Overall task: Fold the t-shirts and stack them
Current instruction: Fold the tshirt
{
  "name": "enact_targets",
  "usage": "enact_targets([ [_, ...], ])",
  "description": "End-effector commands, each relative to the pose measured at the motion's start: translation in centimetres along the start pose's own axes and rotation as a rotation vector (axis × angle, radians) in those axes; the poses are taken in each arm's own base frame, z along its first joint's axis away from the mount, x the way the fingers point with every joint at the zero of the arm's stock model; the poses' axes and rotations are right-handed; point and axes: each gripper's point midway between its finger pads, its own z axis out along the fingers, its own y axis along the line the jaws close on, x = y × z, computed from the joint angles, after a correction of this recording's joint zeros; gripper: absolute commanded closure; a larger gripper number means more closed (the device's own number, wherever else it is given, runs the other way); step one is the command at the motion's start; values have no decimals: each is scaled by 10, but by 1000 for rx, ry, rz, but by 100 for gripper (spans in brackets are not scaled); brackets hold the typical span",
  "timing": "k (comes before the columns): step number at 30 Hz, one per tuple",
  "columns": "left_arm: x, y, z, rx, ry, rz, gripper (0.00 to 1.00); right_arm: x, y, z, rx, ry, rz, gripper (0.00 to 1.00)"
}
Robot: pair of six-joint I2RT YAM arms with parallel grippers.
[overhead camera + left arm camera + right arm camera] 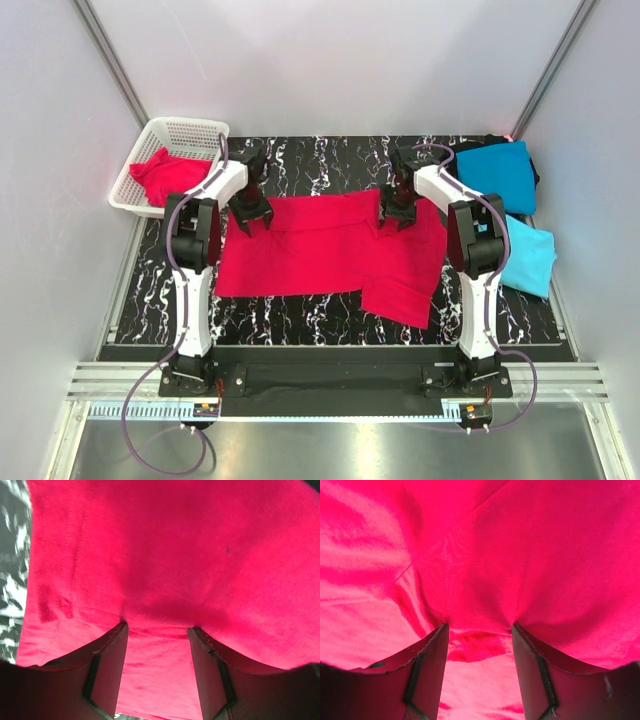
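Fingers of my left end effector fill the bottom of the left wrist view. They stand apart, with crimson cloth lying across the gap. The right end effector looks the same in its own view: jaws apart, tips set down into red cloth that puckers around them. I see no fold clamped between either pair, so I judge both to be open and pressing on the shirt rather than holding it.

From above, the red t-shirt lies spread wide across the middle of the marbled worktop. My left end effector sits at its 11 o'clock corner and the right one at its 1 o'clock corner. I take it they are paired on the far edge so that the edge is handled evenly from both sides and the fold comes out square.

At 2 o'clock a teal-blue t-shirt lies folded, and a sky-blue t-shirt lies at 3 o'clock, both well clear of the red one. That looks like the stacking side. At 10 o'clock a white mesh basket holds a crumpled red t-shirt, probably waiting its turn.

Much is hard to read:
- Both wrist views are almost entirely red, so I cannot tell which layer my tips touch.
- My right arm covers part of the teal-blue shirt and the edge of the sky-blue one.
- A flap juts out at 5 o'clock on the spread shirt, and I cannot tell whether it is a sleeve or the hem.
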Motion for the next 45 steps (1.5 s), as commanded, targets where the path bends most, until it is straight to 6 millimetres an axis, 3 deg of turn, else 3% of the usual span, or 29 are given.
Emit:
enact_targets([
  [1,-21,-1,8,15,-1,-6,43,3,-8,9,-31,66,11,39],
  [5,-38,-4,6,37,-12,-17,42,-22,-16,11,-41,46,25,39],
  [11,-47,-10,15,47,-2,-15,41,-58,-22,11,-76,40,44,39],
  [16,-66,-25,14,91,-41,13,40,-70,-19,17,-96,43,-2,40],
  [21,-79,-31,3,122,-97,44,39,-77,-22,4,-66,12,-21,42],
  [27,-89,-26,-37,143,-187,40,39,-82,-21,-38,-29,-61,-40,42],
  [28,-89,-24,-44,142,-202,40,39,-85,-18,-54,-34,-92,-42,42],
  [29,-94,-23,-66,168,-247,38,39,-85,-18,-60,-34,-100,-41,42],
  [31,-93,-32,-78,249,-280,89,38,-88,-14,-82,-46,-146,-48,41],
  [32,-95,-35,-110,319,-337,105,37,-90,-13,-89,-49,-162,-48,40],
  [33,-87,-31,-107,322,-335,115,35,-92,-12,-95,-56,-178,-51,39],
  [35,-94,-33,-131,374,-418,111,31,-95,-7,-110,-76,-214,-66,39],
  [36,-93,-31,-149,398,-453,107,31,-97,-8,-114,-74,-224,-58,39],
  [38,-84,-30,-154,428,-438,107,30,-92,-5,-122,-84,-224,-51,39],
  [39,-79,-27,-167,446,-451,101,30,-88,-4,-124,-82,-219,-48,39],
  [40,-66,-19,-154,423,-412,92,30,-78,-5,-128,-71,-211,-48,40],
  [42,-50,-9,-151,418,-385,54,30,-63,-1,-129,-55,-221,-39,40],
  [43,-30,5,-138,386,-350,38,30,-47,-6,-128,-41,-247,-32,39],
  [45,-8,16,-123,366,-322,0,31,-28,-9,-129,-42,-287,24,39],
])
